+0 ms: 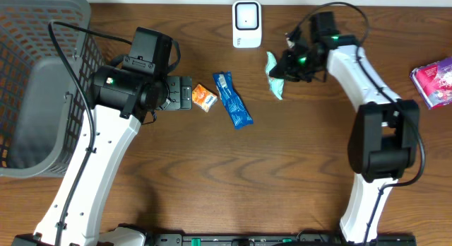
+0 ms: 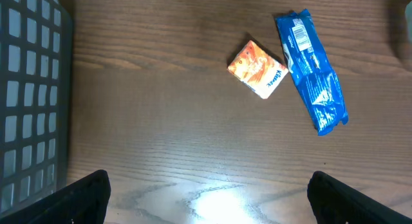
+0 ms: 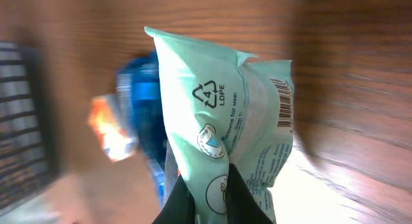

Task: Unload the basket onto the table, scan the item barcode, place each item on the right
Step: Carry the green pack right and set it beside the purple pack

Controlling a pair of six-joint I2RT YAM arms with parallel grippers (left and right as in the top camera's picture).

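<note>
Pinching the mint-green packet [image 3: 219,102], the right tool [image 3: 206,180] is clamped tight; the left tool [image 2: 212,198] gapes wide.

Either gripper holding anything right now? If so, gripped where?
The right gripper is shut on the green packet, pinching it at one end, clear of its barcode. The left gripper is open and holds nothing.

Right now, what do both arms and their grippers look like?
Both are alike: the left arm and right arm have white links joined by bulky black joint housings. A thin black cable loops over each wrist. A small green light glows near the right wrist. The left gripper and right gripper have plain black fingers.
</note>
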